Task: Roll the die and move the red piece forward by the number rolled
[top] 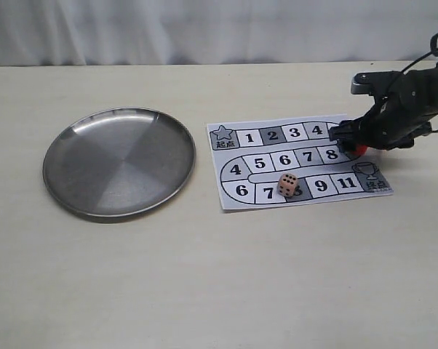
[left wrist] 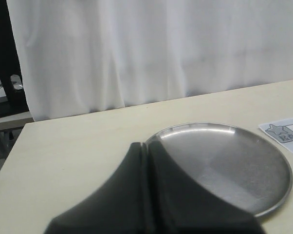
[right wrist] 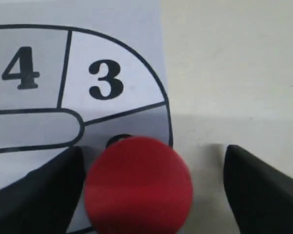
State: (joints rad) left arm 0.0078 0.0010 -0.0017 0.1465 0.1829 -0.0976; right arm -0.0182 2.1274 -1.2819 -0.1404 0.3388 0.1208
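Note:
The red piece (top: 359,149) stands at the right-hand bend of the numbered paper board (top: 230,193), mostly hidden behind my right gripper (top: 350,142). In the right wrist view the red piece (right wrist: 138,185) sits between the open fingers of the right gripper (right wrist: 152,151). One finger (right wrist: 39,195) is close against it and the other (right wrist: 258,190) stands well apart. The die (top: 287,185), a tan cube with dark pips, rests on the board's bottom row between squares 7 and 9. My left gripper (left wrist: 146,146) is shut and empty, hovering near the plate.
A round steel plate (top: 59,138) lies left of the board; its rim (left wrist: 224,129) shows past the left fingers. A white curtain hangs behind the table's far edge. Bare tabletop lies in front of the board and the plate.

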